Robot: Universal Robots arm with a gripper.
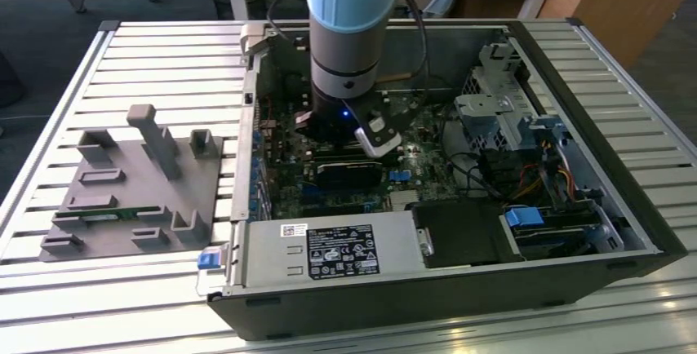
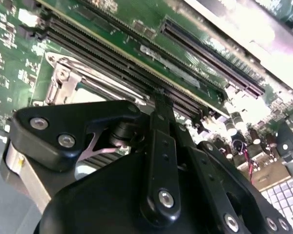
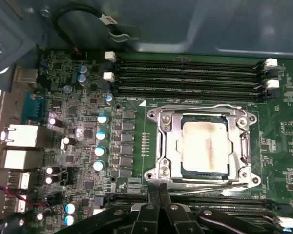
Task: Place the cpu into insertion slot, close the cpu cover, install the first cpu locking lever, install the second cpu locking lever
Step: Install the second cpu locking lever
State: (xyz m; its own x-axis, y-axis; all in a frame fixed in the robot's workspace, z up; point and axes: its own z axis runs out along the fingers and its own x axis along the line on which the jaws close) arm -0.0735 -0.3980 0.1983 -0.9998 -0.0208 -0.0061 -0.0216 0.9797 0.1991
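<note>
Cpu [image 3: 206, 147] sits under shut cpu cover [image 3: 172, 146], just beside gripper [image 3: 159, 196], fingers pinched together.

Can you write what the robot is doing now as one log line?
cpu: in insertion slot | cpu cover: closed | hand: at cover's edge
</note>
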